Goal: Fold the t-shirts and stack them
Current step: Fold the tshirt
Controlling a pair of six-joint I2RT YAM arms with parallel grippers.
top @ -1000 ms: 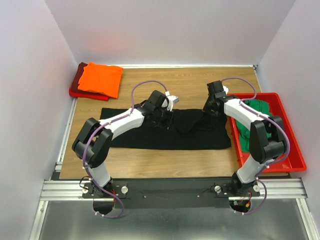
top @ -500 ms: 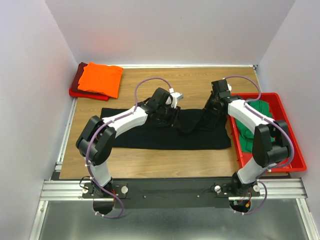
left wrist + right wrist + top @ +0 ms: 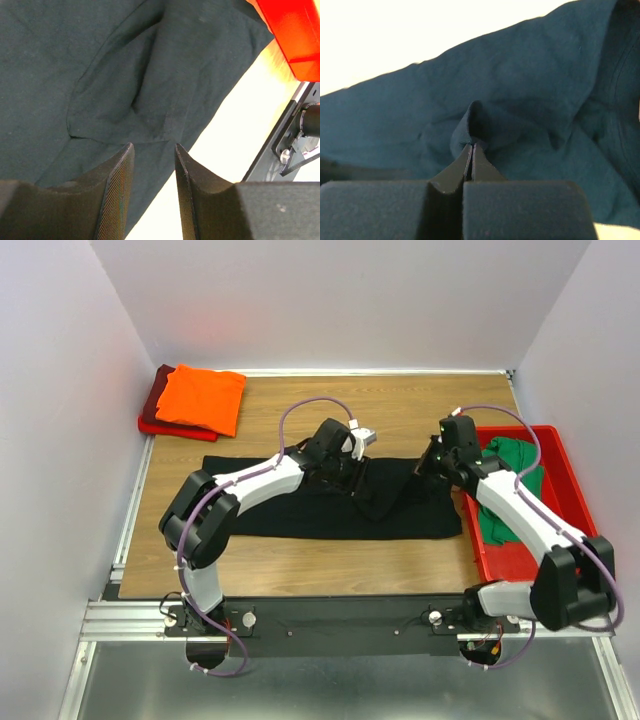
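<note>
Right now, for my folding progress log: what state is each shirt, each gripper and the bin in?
black t-shirt, laid out in a long strip, one bit pinched up
orange t-shirt, folded, top of the stack
dark red t-shirt, under the orange t-shirt, mostly covered
green t-shirt, crumpled in the red bin
left gripper, open, holding nothing
right gripper, shut on the black t-shirt
</note>
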